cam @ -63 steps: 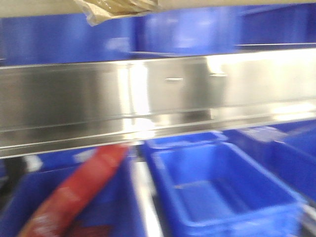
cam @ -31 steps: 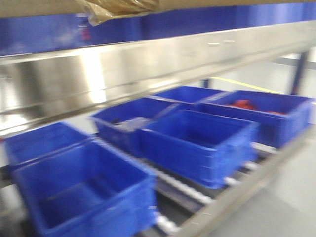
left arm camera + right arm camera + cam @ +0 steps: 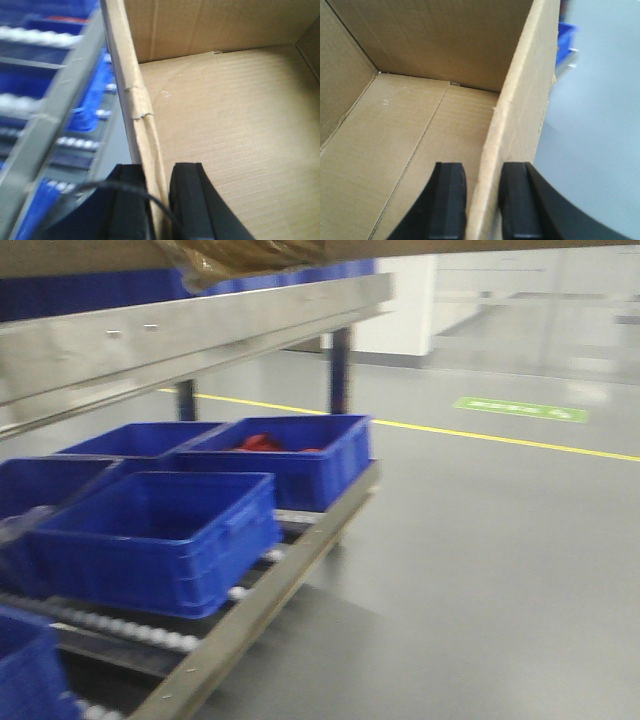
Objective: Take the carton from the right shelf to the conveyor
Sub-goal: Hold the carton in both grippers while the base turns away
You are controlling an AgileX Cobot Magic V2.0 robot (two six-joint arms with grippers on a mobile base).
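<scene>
The carton is an open, empty brown cardboard box. Its underside (image 3: pixel 240 252) fills the top edge of the front view, with crumpled tape hanging down. In the left wrist view its inside (image 3: pixel 225 115) shows, and my left gripper (image 3: pixel 157 200) is shut on its left wall, one black finger on each side. In the right wrist view its inside (image 3: pixel 410 135) shows again, and my right gripper (image 3: pixel 482 200) is shut on its right wall in the same way. No conveyor can be made out for certain.
A metal rack with a steel beam (image 3: pixel 200 325) stands at the left. Blue bins (image 3: pixel 160 530) sit on its rollers, one holding red items (image 3: pixel 262 443). Grey floor (image 3: pixel 480 570) with a yellow line (image 3: pixel 500 437) and a green mark (image 3: pixel 520 408) lies to the right.
The front view has swung to the right: the rack and blue bins slid to the left of the picture and open floor came in at the right. The carton stays at the top edge.
</scene>
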